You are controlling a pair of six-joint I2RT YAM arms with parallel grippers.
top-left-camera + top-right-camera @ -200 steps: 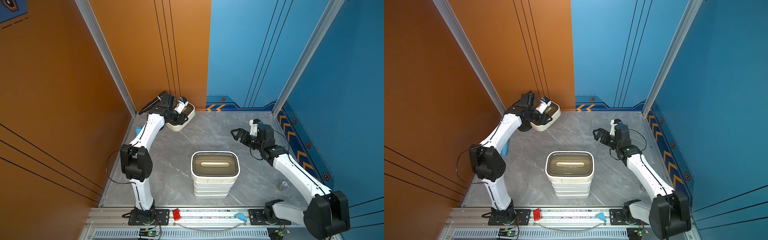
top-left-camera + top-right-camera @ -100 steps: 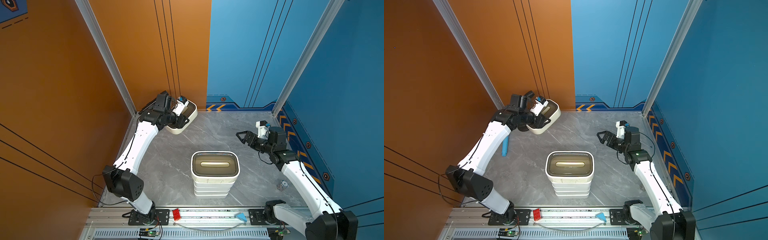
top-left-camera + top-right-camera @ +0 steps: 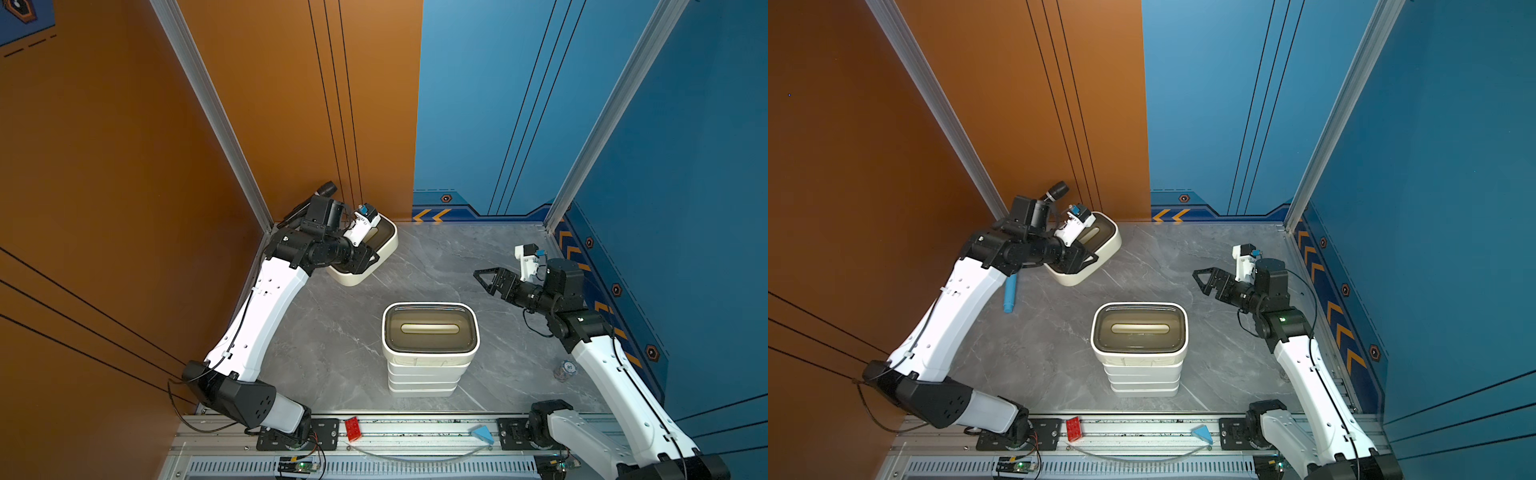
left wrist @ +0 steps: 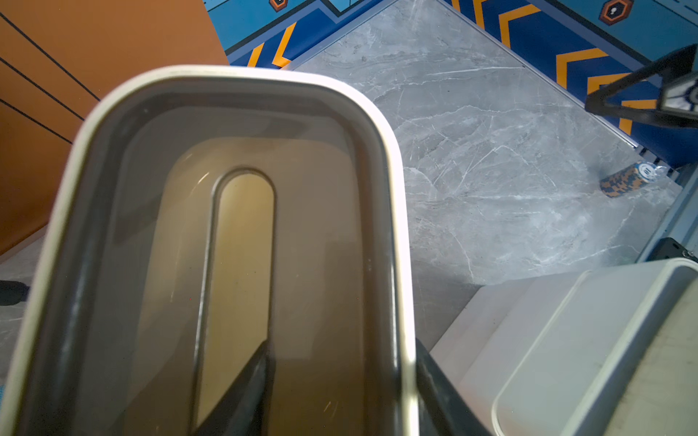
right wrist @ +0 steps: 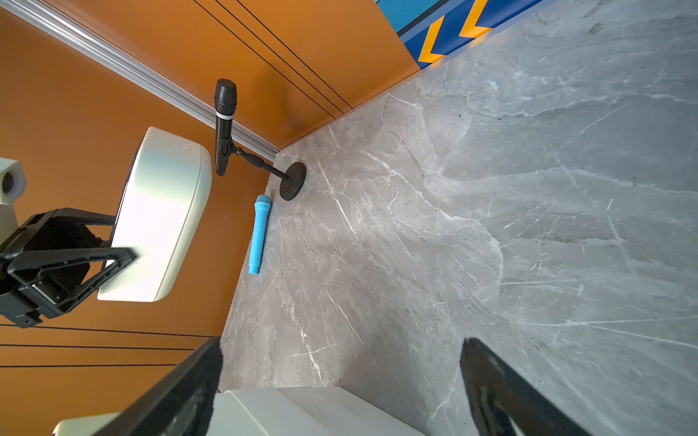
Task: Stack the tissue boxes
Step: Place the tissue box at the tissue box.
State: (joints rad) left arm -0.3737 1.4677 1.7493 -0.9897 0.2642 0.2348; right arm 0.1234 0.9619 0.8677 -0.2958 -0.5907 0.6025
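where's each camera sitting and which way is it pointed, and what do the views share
Top views: high over the front rail, looking down at the table; left arm, right arm, stack and held box show.
Left wrist: on the left arm, looking along the left gripper at the held box's lid.
Right wrist: on the right arm, looking across the table toward the orange wall; the open right gripper shows.
Shared: all views show the held box and stack.

Bright, even overhead light in both top views, only faint shadows on the marble floor (image 3: 332,332). Left wrist view now: glare streaking down the held tissue box (image 4: 405,294), and the left gripper's fingers (image 4: 245,396) blurred, right up close.
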